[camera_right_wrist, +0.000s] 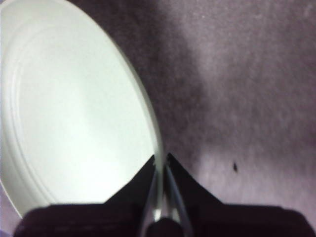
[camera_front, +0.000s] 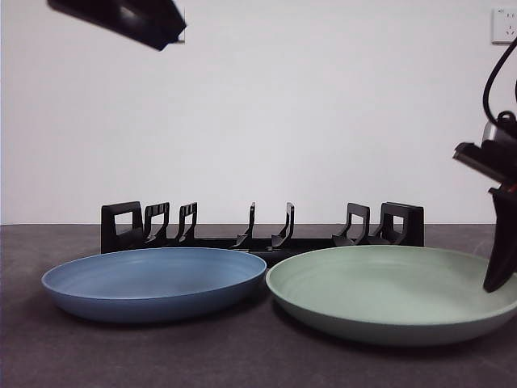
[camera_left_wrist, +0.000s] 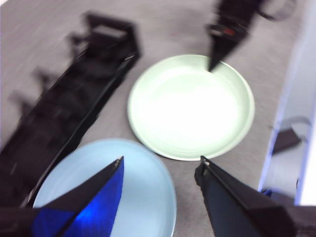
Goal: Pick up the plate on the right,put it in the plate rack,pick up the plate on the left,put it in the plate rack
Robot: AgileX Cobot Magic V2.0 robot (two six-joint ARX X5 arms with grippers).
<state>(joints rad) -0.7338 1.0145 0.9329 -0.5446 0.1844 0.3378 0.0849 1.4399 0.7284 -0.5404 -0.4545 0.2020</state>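
Plastic-looking green plate [camera_right_wrist: 74, 113] is sitting rigid, light, slick; right claw [camera_right_wrist: 161, 165] is pinching its thin rim, the best hold. Left claw [camera_left_wrist: 160, 170] is hanging released.

Right end effector [camera_front: 499, 279]: two matte black jaws, each a flat wedge tapering to a narrow tip. Above the jaws sits a blocky black housing carrying a small red marking and a pale metallic part; a black cable loops upward from it. In the right wrist view the jaws appear as two dark triangular blades rising from a broad black base.

Left end effector [camera_left_wrist: 160, 165]: two black wedge-shaped jaws with straight edges and sharp points. The inner face of one jaw shows a vivid blue sheen; the other reads dull dark grey. From the front, this arm appears only as an angular black slab, glossy on its underside.
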